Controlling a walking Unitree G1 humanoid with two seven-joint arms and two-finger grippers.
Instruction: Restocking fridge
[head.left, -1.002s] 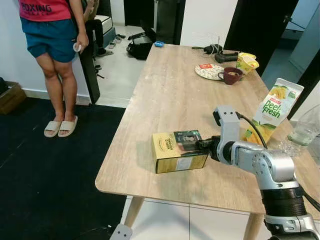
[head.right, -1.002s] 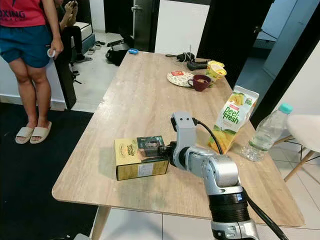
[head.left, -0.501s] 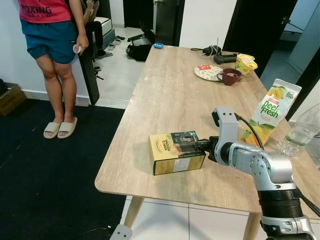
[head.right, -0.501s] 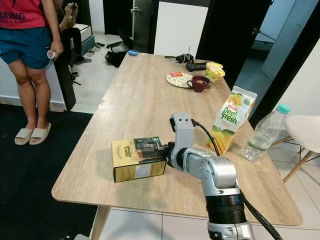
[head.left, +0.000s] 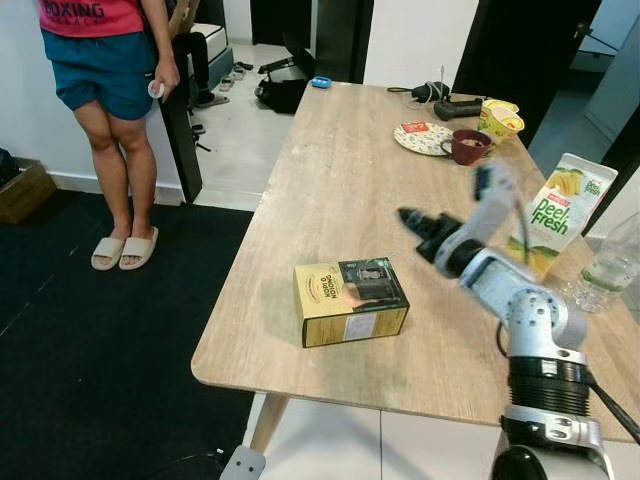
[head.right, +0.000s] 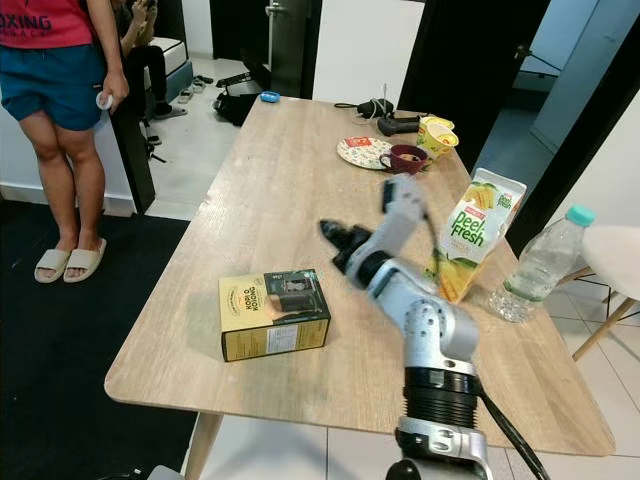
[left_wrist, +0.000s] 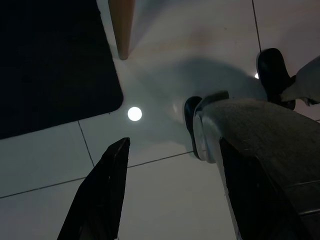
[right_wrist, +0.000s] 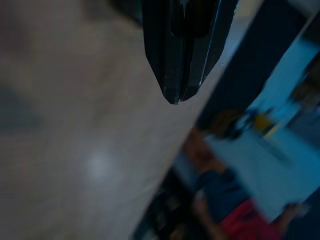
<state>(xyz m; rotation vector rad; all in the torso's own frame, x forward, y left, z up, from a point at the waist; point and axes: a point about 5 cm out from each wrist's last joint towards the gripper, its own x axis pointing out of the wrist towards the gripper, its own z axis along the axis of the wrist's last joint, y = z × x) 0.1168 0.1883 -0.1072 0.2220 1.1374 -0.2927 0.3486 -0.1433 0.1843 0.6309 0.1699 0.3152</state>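
While the yellow box (head.left: 349, 300) lies flat near the front edge of the wooden table (head.left: 330, 180), nothing has hold of it, and I place the rest by that box. Far to its left, off the table on the dark floor, a person (head.left: 108, 70) in blue shorts stands in pale sandals. The left gripper (left_wrist: 165, 195) hangs low beside the table leg, its two fingers spread apart over the tiled floor and empty. To the right of the box and lifted above the tabletop, the right gripper (head.left: 418, 224) is blurred with motion. The right wrist view shows its fingers (right_wrist: 170, 55) pressed together to a single point, holding nothing. Further right of the box stands the juice carton (head.left: 550, 222), upright, and beyond it, at the table's right edge, a clear water bottle (head.right: 538, 266). Well behind the box, at the far end, sit a plate (head.left: 418, 139), a dark red mug (head.left: 466, 148) and a yellow cup (head.left: 497, 121).

The risks, as I judge them: the box sits close to the front edge, so a closed gripper coming back down against its side could nudge it off the table instead of gripping it. The arm's elbow passes near the juice carton, and a wide swing could tip it against the bottle. Motion blur also makes the gripper's exact height hard to read.
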